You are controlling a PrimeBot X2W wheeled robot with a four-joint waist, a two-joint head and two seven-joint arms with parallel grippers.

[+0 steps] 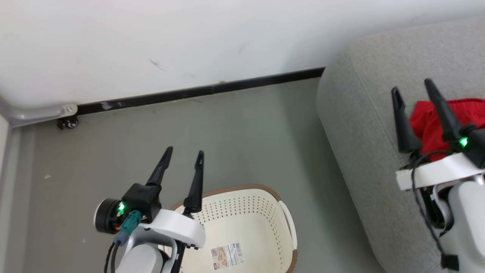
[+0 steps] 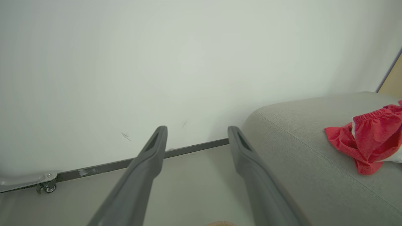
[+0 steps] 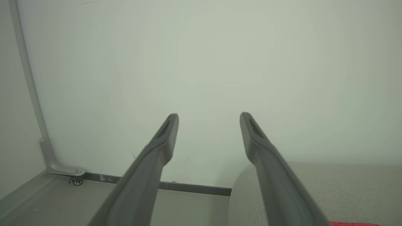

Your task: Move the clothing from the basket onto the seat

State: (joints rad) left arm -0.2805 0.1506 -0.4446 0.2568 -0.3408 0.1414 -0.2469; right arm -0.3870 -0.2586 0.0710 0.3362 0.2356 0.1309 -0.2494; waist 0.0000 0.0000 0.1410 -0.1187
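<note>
The cream basket (image 1: pixel 265 204) with a brown rim stands on the floor at the bottom centre; its visible inside holds just a paper label. Red clothing (image 1: pixel 430 125) lies on the grey seat (image 1: pixel 360 125) at the right, partly hidden behind my right arm. From the left wrist, the clothing (image 2: pixel 369 141) shows rumpled on the seat (image 2: pixel 298 150) with a white trim band. My left gripper (image 1: pixel 183 151) hangs open at the basket's far-left rim, holding nothing. My right gripper (image 1: pixel 413 85) is open above the seat, just left of the clothing. A red strip of clothing (image 3: pixel 355 223) peeks up beside the right gripper (image 3: pixel 209 116).
A white wall with a dark baseboard (image 1: pixel 197 93) runs behind the grey floor (image 1: pixel 242 144). A small caster wheel (image 1: pixel 68 122) under a pale metal frame sits at the far left by the wall. Open floor lies between the basket and the wall.
</note>
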